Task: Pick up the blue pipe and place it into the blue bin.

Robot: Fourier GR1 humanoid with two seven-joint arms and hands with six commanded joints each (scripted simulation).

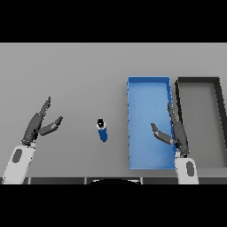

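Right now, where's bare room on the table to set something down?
Free: the grey table between the left hand and the blue pipe, and the far strip beyond the bins. Crowded: the right side, where the blue bin, dark bin and right hand sit.

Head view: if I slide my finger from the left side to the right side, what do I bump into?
Left hand → blue pipe → blue bin → black bin. The right hand overlaps the blue bin's right edge, so it is left out.

Left hand (39,125) raised at left, fingers straight, thumb splayed. Right hand (174,131) raised at right, likewise open.
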